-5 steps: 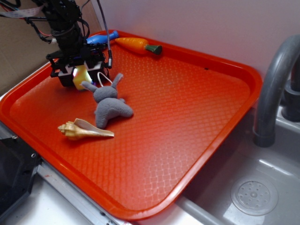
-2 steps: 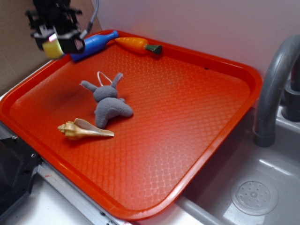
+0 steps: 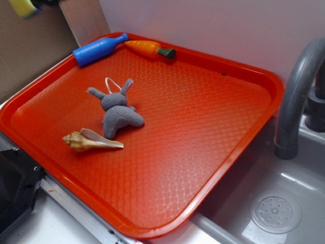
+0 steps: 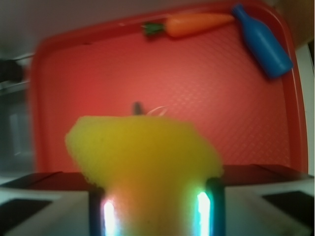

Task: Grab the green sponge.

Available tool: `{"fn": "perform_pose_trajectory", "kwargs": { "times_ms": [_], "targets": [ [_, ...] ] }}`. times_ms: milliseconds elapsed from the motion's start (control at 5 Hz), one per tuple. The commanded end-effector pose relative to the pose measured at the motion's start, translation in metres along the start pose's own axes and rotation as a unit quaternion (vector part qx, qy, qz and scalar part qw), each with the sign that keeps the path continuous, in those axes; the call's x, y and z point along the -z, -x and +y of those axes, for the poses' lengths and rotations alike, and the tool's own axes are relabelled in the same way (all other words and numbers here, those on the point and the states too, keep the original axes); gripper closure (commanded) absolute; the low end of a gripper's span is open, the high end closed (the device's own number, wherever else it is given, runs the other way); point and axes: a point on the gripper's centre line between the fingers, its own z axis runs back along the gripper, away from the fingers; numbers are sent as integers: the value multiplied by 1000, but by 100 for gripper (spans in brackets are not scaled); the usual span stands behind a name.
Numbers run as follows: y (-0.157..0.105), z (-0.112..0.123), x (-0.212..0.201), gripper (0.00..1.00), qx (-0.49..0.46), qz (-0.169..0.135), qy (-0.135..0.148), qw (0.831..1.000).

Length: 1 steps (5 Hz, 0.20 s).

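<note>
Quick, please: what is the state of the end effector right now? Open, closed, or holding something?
End effector: closed on the green sponge, lifted high above the orange tray.

- The flat plastic tray is orange-red, with a fine diamond-grid texture across its floor.
- The chunky foam sponge is bright yellow, faintly greenish.
- The toy plastic bottle is plain blue.
- The toy carrot is orange with a dark green top.
- The small plush bunny is grey, with a white loop.
- The spiral seashell is tan and cream.
- The curved tap and the sink are grey.
</note>
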Motion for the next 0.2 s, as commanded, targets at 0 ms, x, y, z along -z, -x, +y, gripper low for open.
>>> {"fn": "perform_pose_trajectory", "kwargs": {
  "times_ms": [0],
  "targets": [
    [10, -2, -37, 100, -14, -32, 46, 998]
  ]
}}
